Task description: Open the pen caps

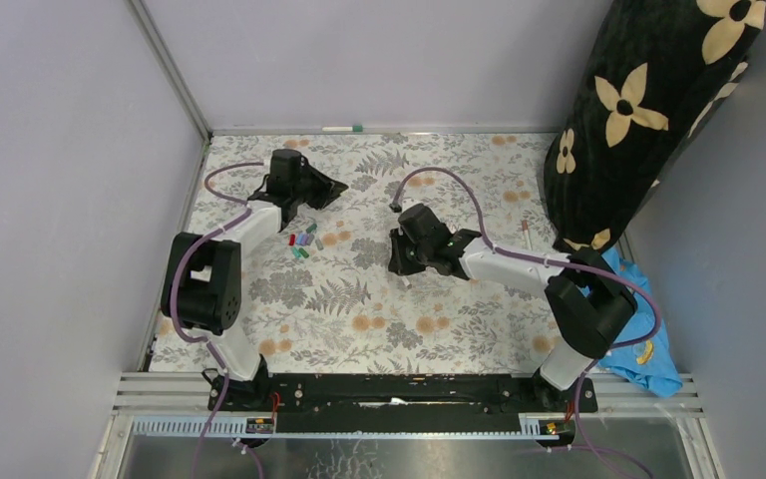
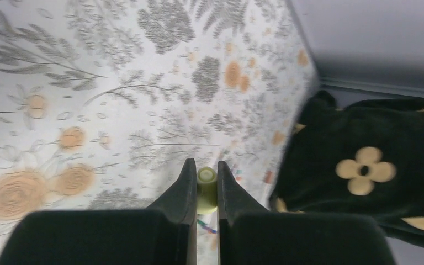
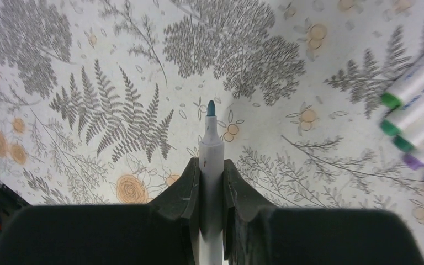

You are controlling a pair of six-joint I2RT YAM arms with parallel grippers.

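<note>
Pinching, left fingers (image 2: 205,165): closed tight on a yellow-green cap (image 2: 206,190). The cap sits upright between the tips, off its pen and raised above the surface (image 1: 389,319).
Risk at the cap: it is small, round and held near the tips. I'd guess a slight twist could squirt it out. Let go from up there, it may bounce and roll toward the black flowered cushion (image 1: 678,60).
Pile of uncapped pens (image 1: 302,241): lying on the surface just beside the right arm. In the right wrist view their caps are off and their end plugs show, in green, purple, blue and orange, so most of the job looks done.
Risk at the pile: the pens lie touching one another, so fingers coming down for one could nudge its neighbours or catch two.
Right fingers (image 3: 211,165): closed on the barrel of a white marker pen (image 3: 211,144), over the middle of the surface.
Bare teal tip (image 3: 211,107): uncapped and pointing away from the fingers. Lowered nose first, it could ink the surface, and the smooth barrel may slide in the grip.
Stray pen (image 1: 527,232): on the surface near the cushion, well apart from the pile. A rolling cap could end up beside it, a long reach for the left arm.
</note>
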